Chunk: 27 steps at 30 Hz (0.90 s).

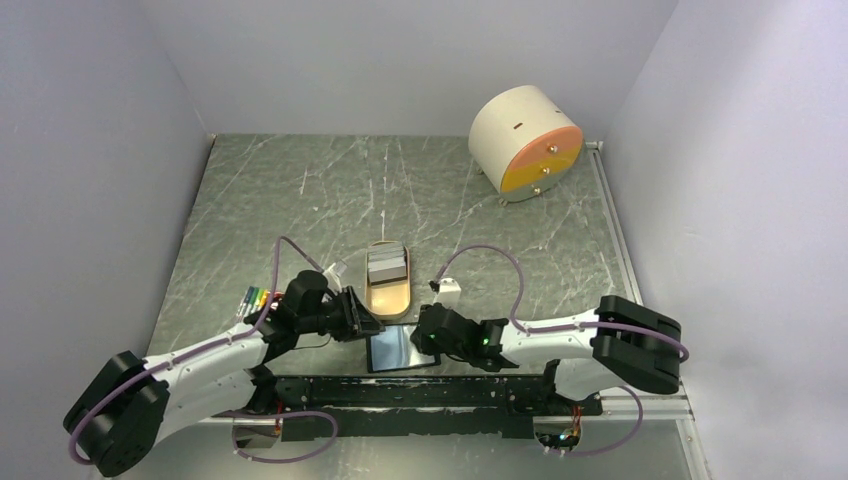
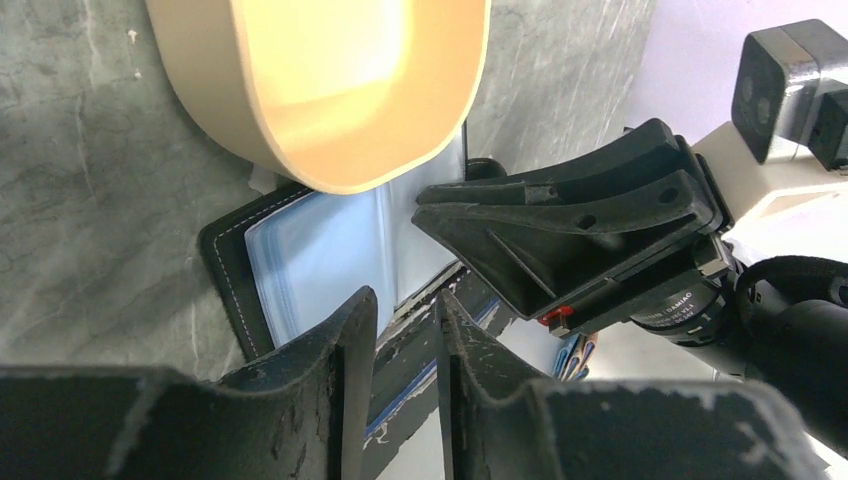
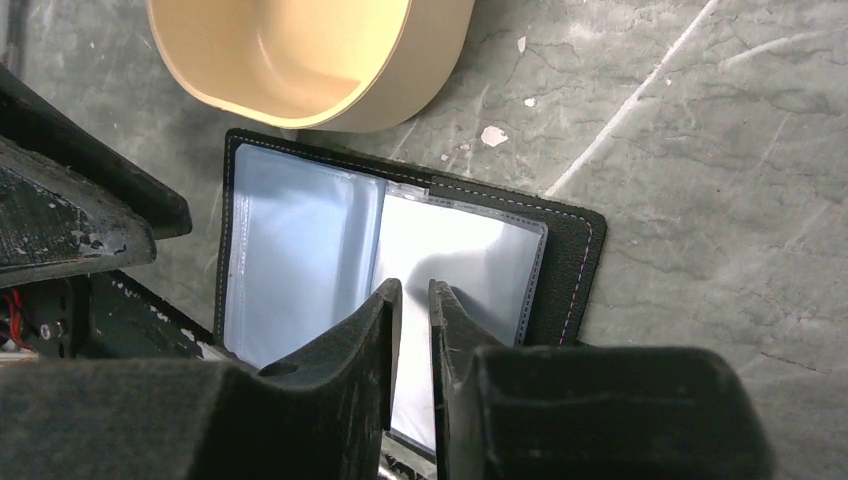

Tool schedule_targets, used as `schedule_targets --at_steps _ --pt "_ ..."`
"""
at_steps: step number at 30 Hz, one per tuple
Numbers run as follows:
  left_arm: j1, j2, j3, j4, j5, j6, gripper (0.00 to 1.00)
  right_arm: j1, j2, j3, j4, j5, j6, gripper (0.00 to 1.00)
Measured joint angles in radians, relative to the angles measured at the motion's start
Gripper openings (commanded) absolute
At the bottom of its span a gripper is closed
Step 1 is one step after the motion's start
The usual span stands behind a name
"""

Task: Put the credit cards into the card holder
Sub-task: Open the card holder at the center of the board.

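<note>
The credit cards [image 1: 386, 265] are a small grey stack lying in the far end of the tan oval tray [image 1: 388, 298]. They are out of sight in both wrist views. The card holder [image 1: 398, 348] lies open just in front of the tray, its glossy blue-grey pockets [image 3: 300, 240] facing up; it also shows in the left wrist view [image 2: 310, 260]. My left gripper [image 2: 405, 300] is nearly shut and empty, at the holder's left edge [image 1: 370, 325]. My right gripper [image 3: 415, 290] is nearly shut, its tips over the holder's right pocket page [image 1: 422, 338]; I cannot tell whether they touch the page.
The tray's rim [image 2: 330, 150] almost touches the holder's far edge and shows in the right wrist view [image 3: 380, 100]. Coloured markers [image 1: 255, 298] lie just behind my left arm. A round beige drum with an orange face [image 1: 525, 140] stands at the back right. The black base rail [image 1: 420, 395] runs along the near edge.
</note>
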Motion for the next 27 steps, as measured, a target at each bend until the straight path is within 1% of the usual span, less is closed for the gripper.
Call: schedule_targets --at_steps 6,11,17,23,27 --pt "-0.001 -0.034 0.012 -0.008 -0.003 0.018 0.34 -0.008 -0.032 0.003 -0.041 -0.029 -0.045 0.28" --pt "-0.001 -0.049 0.013 -0.005 -0.004 0.01 0.33 -0.02 -0.039 0.041 -0.053 -0.077 -0.154 0.33" --pt "-0.001 -0.051 0.01 0.008 -0.003 -0.006 0.33 -0.021 -0.039 0.133 -0.055 -0.119 -0.306 0.35" --pt "-0.001 -0.051 0.004 0.022 -0.003 -0.017 0.33 -0.022 -0.041 0.163 -0.073 -0.135 -0.373 0.36" --pt "-0.001 -0.056 0.004 0.015 -0.006 -0.024 0.37 -0.031 -0.048 0.177 -0.092 -0.135 -0.413 0.45"
